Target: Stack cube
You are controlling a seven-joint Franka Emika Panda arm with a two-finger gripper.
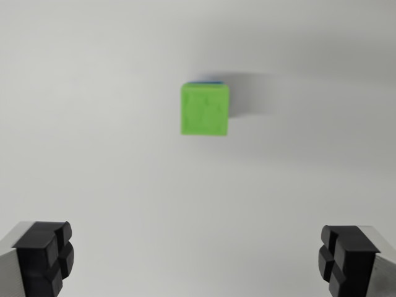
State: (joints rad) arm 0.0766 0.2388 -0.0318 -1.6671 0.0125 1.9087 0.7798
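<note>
A green cube (205, 109) shows in the upper middle of the wrist view, on a white surface. A thin blue edge (206, 81) peeks out along its top side, so a blue cube seems to lie under it, almost fully hidden. My gripper (195, 257) is open, its two black fingertips (44, 253) at the bottom left and bottom right corners. Nothing is between them. The cube lies well ahead of the fingertips, roughly centred between them.
The white tabletop (93, 154) fills the whole view. A soft shadow (253, 93) falls to the right of the green cube.
</note>
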